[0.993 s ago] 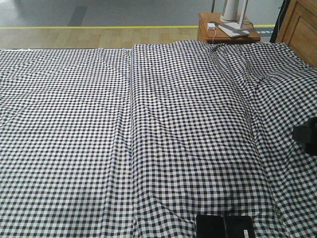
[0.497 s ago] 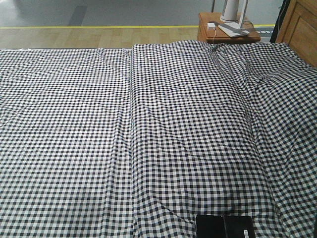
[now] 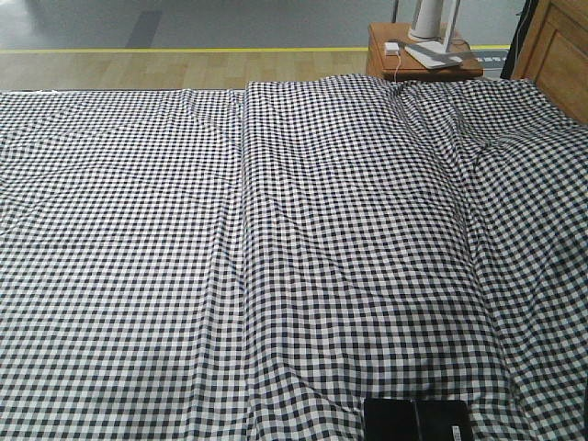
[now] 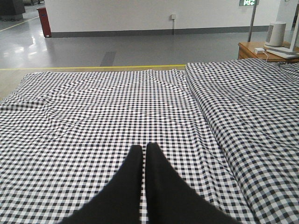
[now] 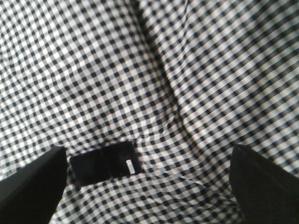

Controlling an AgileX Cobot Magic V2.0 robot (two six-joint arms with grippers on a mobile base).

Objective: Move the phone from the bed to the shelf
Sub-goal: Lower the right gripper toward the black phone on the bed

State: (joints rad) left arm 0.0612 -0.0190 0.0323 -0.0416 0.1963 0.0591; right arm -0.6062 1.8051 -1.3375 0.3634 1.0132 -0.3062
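**Phone within reach of the right arm.** The phone (image 5: 105, 165) lies flat on the bed (image 3: 138, 230) at its near edge, right of centre. It is below the right gripper (image 5: 147, 148), whose two dark fingers (image 5: 32, 184) stand wide apart with nothing held between them.

In the right wrist view the phone sits off the gripper's midline, just beside the finger at the picture's left and well apart from the other. Its long axis runs roughly along the line from finger to finger, slightly tilted, with the white sticker (image 5: 132, 165) at the end toward the middle.

The right arm looks much the nearer of the two. A grasp across the narrow width would seem to call for a sideways shift toward the phone and a turn of the wrist.

The left gripper (image 4: 143, 148) is held still, pointing nearly level toward the far end of the bed, its fingers pressed together and holding nothing. No phone appears in its view.

The black-and-white gingham is soft and creased, with a lengthwise seam (image 3: 243, 230) forming a raised fold. The cloth ripples around the handset, so the thin glossy body probably offers little edge to catch.

Beyond the far edge stand a reddish-brown side table (image 3: 377, 60) carrying white items and a panelled wooden unit (image 3: 556, 55) at the right corner. Past them are wood flooring, a yellow line (image 3: 184, 50) and grey floor. The shelf cannot be picked out with certainty.
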